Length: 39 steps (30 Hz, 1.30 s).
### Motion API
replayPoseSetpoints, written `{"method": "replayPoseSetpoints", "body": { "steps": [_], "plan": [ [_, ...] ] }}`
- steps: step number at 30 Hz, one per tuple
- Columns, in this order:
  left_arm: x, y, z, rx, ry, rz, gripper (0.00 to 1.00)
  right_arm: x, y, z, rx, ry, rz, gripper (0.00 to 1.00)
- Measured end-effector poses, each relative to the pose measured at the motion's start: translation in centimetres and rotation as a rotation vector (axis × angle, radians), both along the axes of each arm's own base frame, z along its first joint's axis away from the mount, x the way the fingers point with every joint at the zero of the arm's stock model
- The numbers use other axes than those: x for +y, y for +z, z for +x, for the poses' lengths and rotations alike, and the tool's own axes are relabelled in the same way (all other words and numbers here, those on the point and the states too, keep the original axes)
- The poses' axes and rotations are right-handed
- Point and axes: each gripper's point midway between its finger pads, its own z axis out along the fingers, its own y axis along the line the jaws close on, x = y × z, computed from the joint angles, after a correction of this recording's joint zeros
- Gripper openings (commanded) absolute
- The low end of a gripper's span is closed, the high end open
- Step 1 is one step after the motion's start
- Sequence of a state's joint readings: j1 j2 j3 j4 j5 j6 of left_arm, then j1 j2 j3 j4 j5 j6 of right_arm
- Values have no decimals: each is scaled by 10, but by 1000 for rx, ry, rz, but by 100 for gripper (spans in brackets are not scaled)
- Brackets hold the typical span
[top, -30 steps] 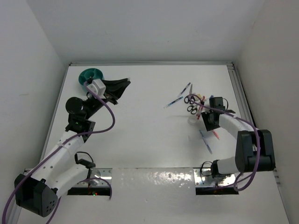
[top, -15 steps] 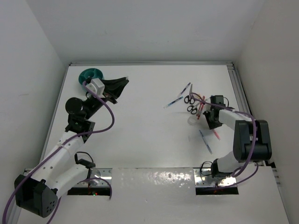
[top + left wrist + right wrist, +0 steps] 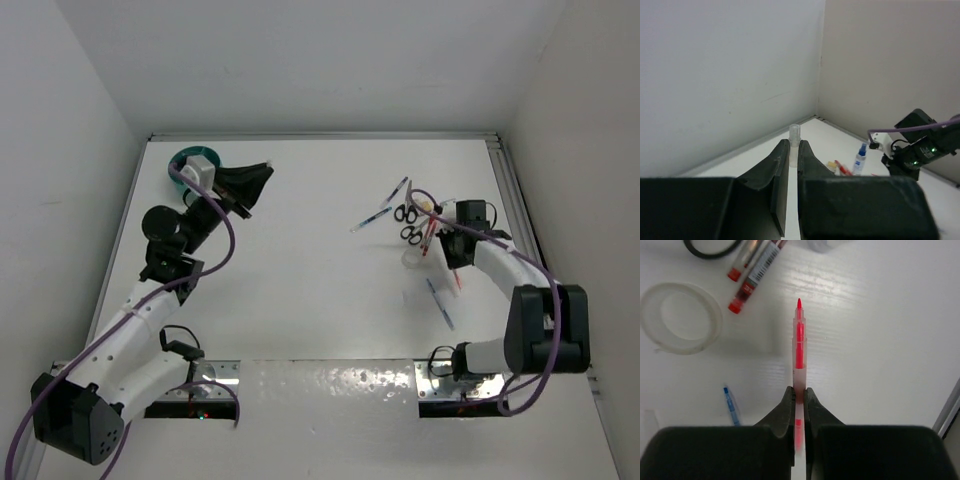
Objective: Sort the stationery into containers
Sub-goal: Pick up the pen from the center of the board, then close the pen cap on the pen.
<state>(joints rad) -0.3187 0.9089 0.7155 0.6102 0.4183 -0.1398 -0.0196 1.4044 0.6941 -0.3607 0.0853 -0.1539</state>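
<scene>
The teal organiser (image 3: pixel 181 160) lies just behind and below the left gripper (image 3: pixel 793 150). This gripper is closed narrow on a clear pen (image 3: pixel 794 134) cap, probably to put it on a pen. The tape ring (image 3: pixel 680 317) lies ahead-left of the right gripper (image 3: pixel 799 392). That one pinches a red pen (image 3: pixel 799 340) at its rear part, tip forward, ready for lifting.

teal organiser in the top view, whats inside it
Only a curved strip of the teal organiser shows, mostly rim. The left arm's white wrist block sits over the middle and covers the compartments, so whether anything is inside cannot be told.
</scene>
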Motion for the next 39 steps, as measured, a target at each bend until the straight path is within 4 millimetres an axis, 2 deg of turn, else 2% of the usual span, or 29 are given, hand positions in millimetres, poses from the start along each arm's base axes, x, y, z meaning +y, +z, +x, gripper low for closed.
{"method": "replayPoseSetpoints", "body": {
  "steps": [4,7,9,11,16,21,25,30,39],
  "plan": [
    [3,-12,18,184,6,-119,0,20,35,7,-112,39,36,0],
    [1,-31,29,337,-8,-200,0,50,70,17,-216,89,114,0],
    [-2,-37,31,393,-26,-234,0,79,95,25,-295,136,184,0],
    [-6,-40,30,441,-55,-268,0,119,120,27,-369,208,288,0],
    [-20,-38,21,497,-131,-306,0,212,161,16,-459,378,532,0],
    [-29,-23,12,475,-184,-308,0,285,204,6,-499,527,697,0],
    [-34,-16,7,443,-207,-293,0,331,236,-1,-527,629,798,0],
    [-40,-15,-1,425,-234,-269,0,354,250,-8,-538,683,866,0],
    [-38,-10,-2,402,-232,-267,0,365,260,-12,-557,706,915,0]
  ]
}}
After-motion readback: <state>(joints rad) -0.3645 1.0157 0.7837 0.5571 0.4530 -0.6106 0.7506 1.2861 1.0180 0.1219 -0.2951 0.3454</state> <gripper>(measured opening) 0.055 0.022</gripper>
